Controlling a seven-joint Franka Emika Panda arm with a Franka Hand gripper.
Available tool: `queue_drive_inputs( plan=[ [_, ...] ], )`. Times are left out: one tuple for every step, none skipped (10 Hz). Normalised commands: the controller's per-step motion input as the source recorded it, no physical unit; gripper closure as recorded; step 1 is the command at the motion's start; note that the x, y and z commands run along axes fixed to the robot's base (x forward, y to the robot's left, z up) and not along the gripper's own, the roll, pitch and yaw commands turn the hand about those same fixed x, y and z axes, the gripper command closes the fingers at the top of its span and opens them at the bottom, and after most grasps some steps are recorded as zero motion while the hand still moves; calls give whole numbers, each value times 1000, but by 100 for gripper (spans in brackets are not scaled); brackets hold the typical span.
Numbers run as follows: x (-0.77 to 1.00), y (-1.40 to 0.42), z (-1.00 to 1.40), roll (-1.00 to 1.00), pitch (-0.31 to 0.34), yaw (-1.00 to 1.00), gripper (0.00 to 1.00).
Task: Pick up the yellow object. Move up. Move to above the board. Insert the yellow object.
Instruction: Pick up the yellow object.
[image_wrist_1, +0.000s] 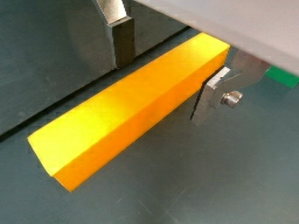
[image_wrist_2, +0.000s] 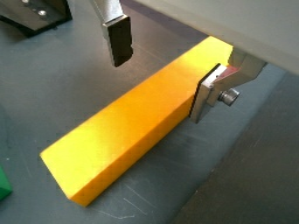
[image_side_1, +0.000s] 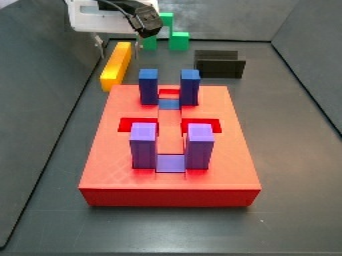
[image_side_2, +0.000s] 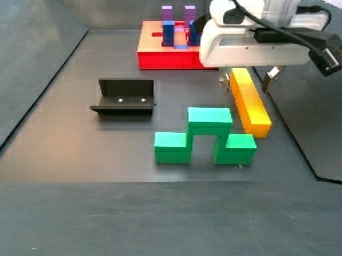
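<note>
The gripper (image_wrist_2: 163, 66) hangs spread over the yellow bar (image_wrist_2: 135, 127), which lies on the floor beside the red board (image_side_1: 167, 165). Neither finger (image_wrist_1: 216, 87) touches it yet. It should centre, then squeeze squarely.

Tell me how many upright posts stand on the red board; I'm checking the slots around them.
4, going by a side view: two blue posts at the far end of the board and, and two purple at the near end, and. The gripper is beyond, by the yellow bar.
</note>
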Motion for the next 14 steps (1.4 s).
queue_drive_inputs(
  plan=[
    [-20,0,-257,109,0,-114,0],
    [-163,46,-206,79,0,-146,0],
    [-146,100,-203,56,0,-146,0],
    [-157,129,-254,61,-3,-131,0],
    [-151,194,-226,34,-11,-109,0],
    [-91,214,-117,0,-20,-49,0],
    [-37,0,-117,0,-14,0,0],
    [0,0,-134,0,-24,0,0],
    [0,-6,-117,0,-4,0,0],
    [17,-34,-63,3,0,0,0],
    [0,-26,0,7,0,0,0],
    [0,-91,0,33,0,0,0],
    [0,-57,0,27,0,0,0],
    [0,-120,0,43,0,0,0]
  ],
)
